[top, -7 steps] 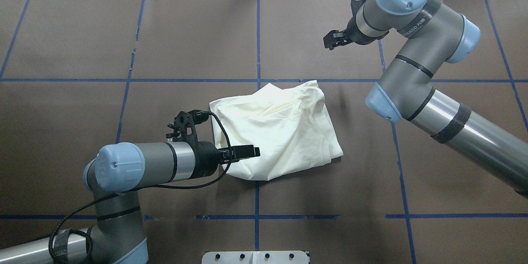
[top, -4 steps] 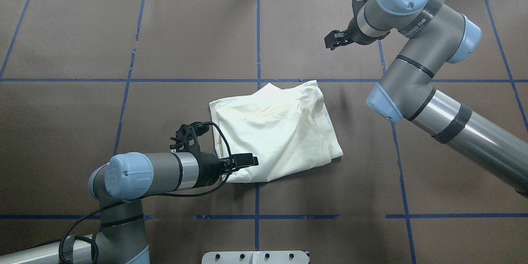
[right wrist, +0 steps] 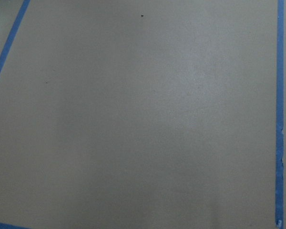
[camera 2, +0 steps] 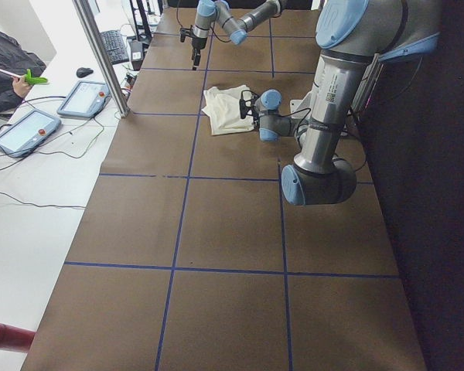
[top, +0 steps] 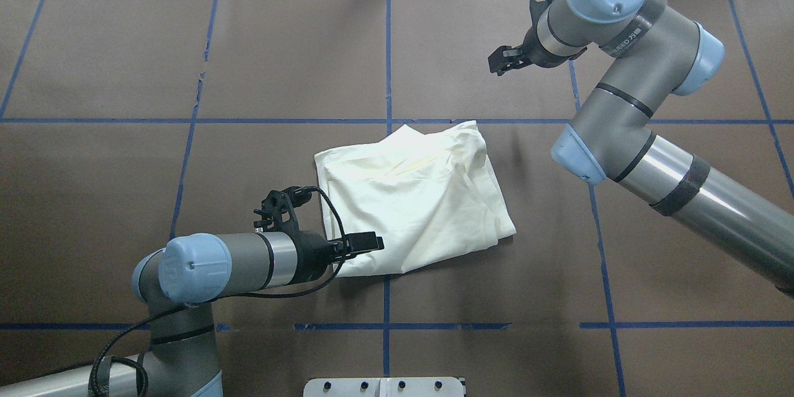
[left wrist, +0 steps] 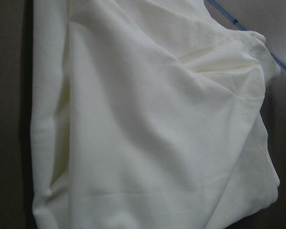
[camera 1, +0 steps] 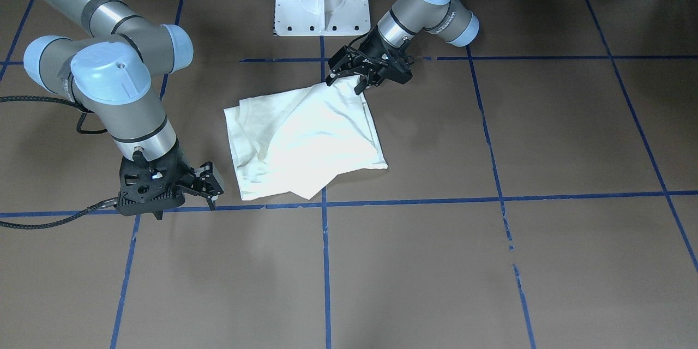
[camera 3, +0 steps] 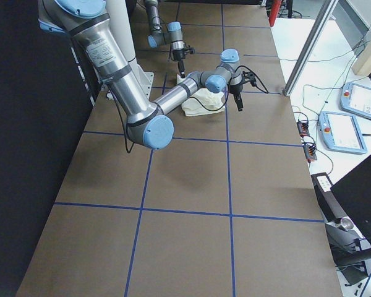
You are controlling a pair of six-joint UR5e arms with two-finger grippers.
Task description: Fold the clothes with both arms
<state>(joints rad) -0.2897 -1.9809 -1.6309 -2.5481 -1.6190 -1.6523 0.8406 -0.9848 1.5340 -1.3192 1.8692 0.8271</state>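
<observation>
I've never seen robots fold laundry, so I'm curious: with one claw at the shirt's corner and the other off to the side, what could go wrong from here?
The left gripper sits at one corner of the shirt; pulling from there alone might drag or bunch the already rumpled fabric. The right gripper hangs over bare table, well apart, so it can't yet steady the cloth; the fold may end up lopsided.
</observation>
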